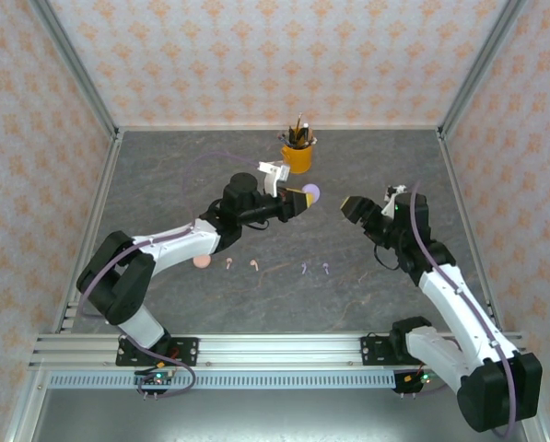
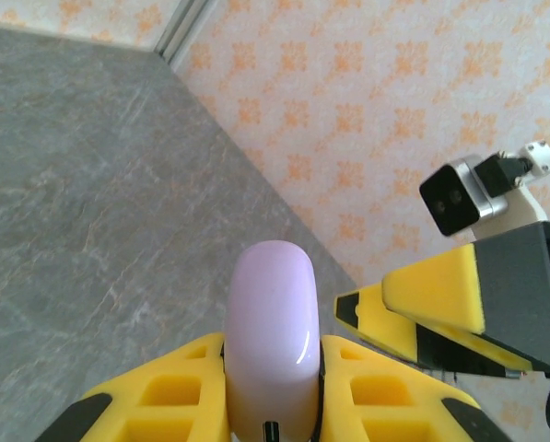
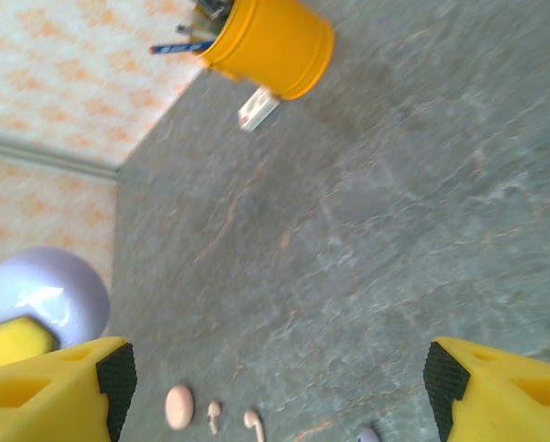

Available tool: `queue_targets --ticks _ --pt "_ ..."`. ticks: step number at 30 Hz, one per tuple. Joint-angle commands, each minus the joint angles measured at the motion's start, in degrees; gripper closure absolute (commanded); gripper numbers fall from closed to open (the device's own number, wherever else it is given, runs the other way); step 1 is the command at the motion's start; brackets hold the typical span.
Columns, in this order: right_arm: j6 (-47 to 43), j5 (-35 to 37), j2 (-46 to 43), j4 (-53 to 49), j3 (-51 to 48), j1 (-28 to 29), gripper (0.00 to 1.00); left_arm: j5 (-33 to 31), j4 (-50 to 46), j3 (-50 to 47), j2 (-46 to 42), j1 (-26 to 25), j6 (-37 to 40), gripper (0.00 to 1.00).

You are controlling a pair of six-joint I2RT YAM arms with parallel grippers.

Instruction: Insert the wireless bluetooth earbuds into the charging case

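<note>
"Well, how do things stand?"

"The left pincer (image 1: 298,199) is clamped on the lilac case (image 2: 273,331), pinched by its broad faces and held up off the counter (image 1: 164,184). The right pincer (image 1: 346,204) is just across from it, spread wide with nothing in it."

"And the earbuds?"

"All four lie on the counter, below both pincers and nearer the arm bases. The pink earbuds (image 1: 228,264) are under the left pincer's arm. The lilac earbuds (image 1: 304,269) are roughly beneath the gap between the two pincers. A pink case (image 1: 201,261) sits just left of the pink pair."

"What could go wrong?"

"That case is smooth and rounded. If the right pincer pushes at its lid, I'd expect it could twist in the grip or squirt out and drop among the earbuds, scattering them. The lid is shut. The earbuds are also tiny against such broad pincers, so a slightly off approach could flick one away. And putting a pink earbud in the lilac case would be a mix-up."
</note>
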Motion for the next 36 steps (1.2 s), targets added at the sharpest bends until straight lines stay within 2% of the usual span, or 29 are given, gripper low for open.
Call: queue_targets --ticks 1,7,17,27,36 --pt "-0.7 -7.5 -0.6 11.6 -2.3 0.2 0.17 5.1 -7.1 -0.2 -2.6 -0.2 4.8 1.00" --pt "1.2 -8.6 2.2 16.6 -2.9 2.9 0.17 5.1 -7.8 -0.2 -3.4 -0.2 4.6 1.00" --pt "0.8 -6.7 6.1 18.2 -1.4 7.4 0.18 5.6 -5.6 0.4 -1.9 -0.2 3.1 1.00" --pt "1.4 -5.0 10.4 20.0 -0.5 8.3 0.21 6.6 -4.7 1.5 -0.4 -0.4 2.8 1.00" --pt "0.9 -0.3 15.8 19.6 -0.7 8.2 0.25 8.5 -2.7 0.9 -2.0 -0.6 1.9 1.00"
